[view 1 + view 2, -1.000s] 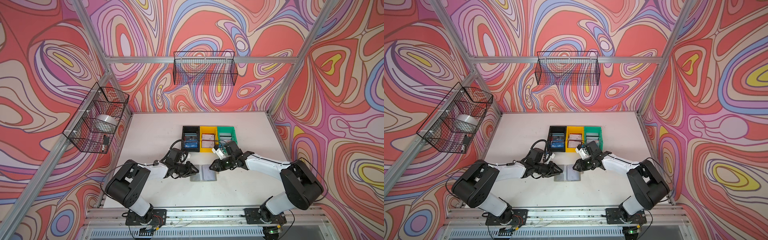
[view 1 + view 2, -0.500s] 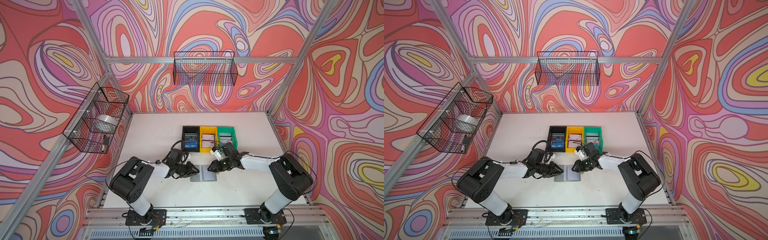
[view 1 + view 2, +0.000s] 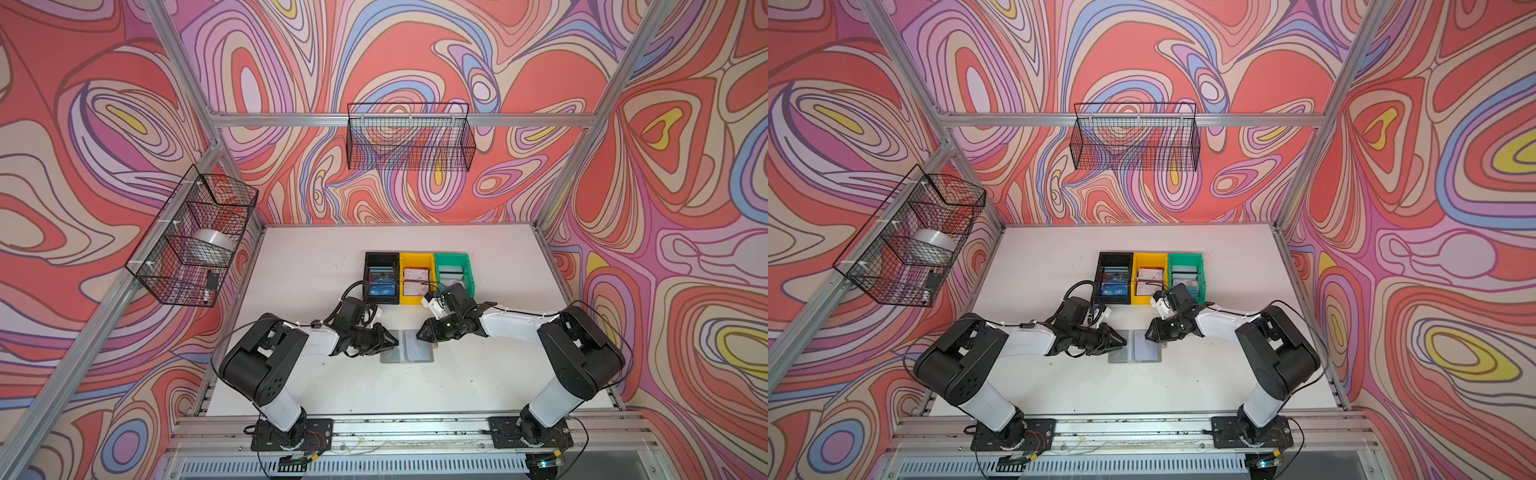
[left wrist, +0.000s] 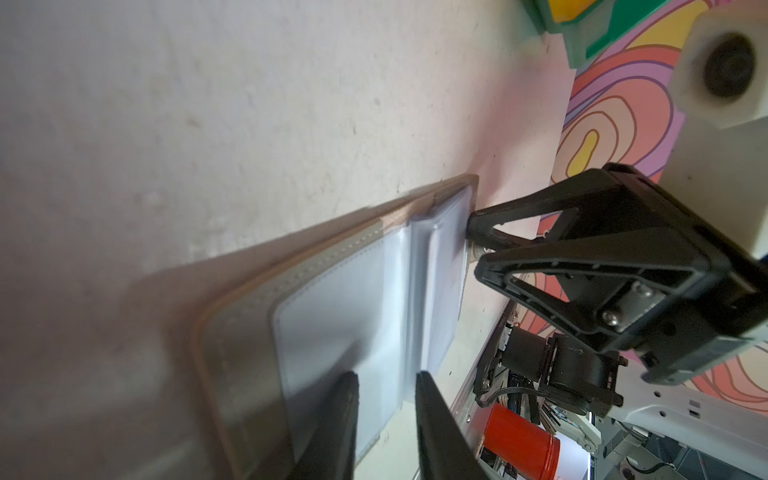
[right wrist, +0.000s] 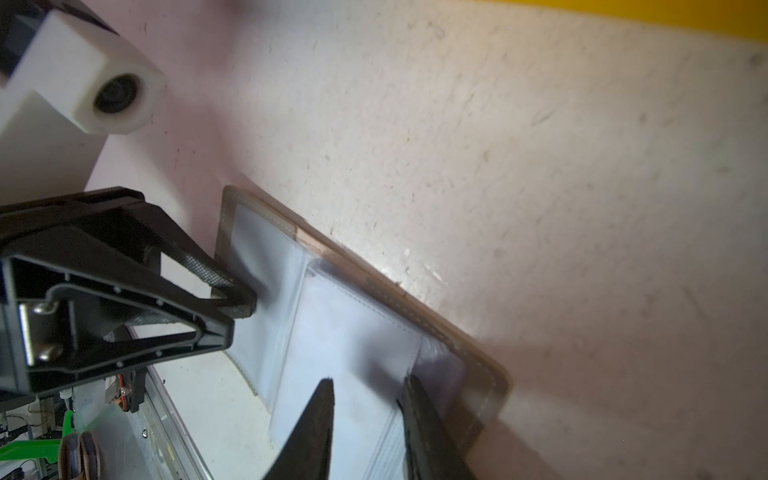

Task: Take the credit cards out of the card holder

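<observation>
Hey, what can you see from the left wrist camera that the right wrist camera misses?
Left wrist only: a red canister past the table edge, and the right arm's white camera. Right wrist only: the left arm's white camera. Both: the card holder lying open, clear sleeves showing, with the left hand and right hand at opposite edges.

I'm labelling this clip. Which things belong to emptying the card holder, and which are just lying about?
In the job: card holder, left claw, right claw, credit cards in yellow bin.
Lying about: black bin, blue VIP cards, green bin, wire baskets.
</observation>
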Controlling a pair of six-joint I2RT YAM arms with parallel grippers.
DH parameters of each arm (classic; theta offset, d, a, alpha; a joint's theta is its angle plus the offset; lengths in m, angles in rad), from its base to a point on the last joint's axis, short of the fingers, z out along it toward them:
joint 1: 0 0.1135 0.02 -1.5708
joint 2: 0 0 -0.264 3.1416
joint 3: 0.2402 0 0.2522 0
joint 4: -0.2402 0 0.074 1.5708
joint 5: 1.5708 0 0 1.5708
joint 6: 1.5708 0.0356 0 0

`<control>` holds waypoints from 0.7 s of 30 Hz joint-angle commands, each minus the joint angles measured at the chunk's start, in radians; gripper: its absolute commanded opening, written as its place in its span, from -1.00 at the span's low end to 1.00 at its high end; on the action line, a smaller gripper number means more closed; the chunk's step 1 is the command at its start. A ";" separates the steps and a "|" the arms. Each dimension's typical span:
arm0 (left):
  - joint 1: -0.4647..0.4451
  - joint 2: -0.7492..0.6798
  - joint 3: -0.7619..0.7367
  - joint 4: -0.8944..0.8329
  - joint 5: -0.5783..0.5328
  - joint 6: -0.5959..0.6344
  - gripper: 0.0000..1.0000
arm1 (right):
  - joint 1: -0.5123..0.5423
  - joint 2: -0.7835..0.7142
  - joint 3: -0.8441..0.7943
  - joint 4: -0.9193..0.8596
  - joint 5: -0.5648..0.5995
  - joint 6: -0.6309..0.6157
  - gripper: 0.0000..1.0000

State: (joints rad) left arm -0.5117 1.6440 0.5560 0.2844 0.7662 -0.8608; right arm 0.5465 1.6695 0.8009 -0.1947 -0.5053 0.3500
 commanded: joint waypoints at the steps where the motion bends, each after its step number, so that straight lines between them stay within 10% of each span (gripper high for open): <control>1: -0.001 0.007 0.010 -0.016 0.001 0.009 -0.44 | 0.022 0.041 0.013 -0.018 0.005 -0.001 -0.37; 21: -0.001 -0.008 0.004 -0.031 -0.007 0.019 -0.44 | 0.069 -0.007 0.081 -0.081 0.014 -0.015 -0.39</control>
State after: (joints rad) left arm -0.5117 1.6436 0.5560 0.2798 0.7658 -0.8570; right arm 0.6048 1.6989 0.8574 -0.2386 -0.4999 0.3481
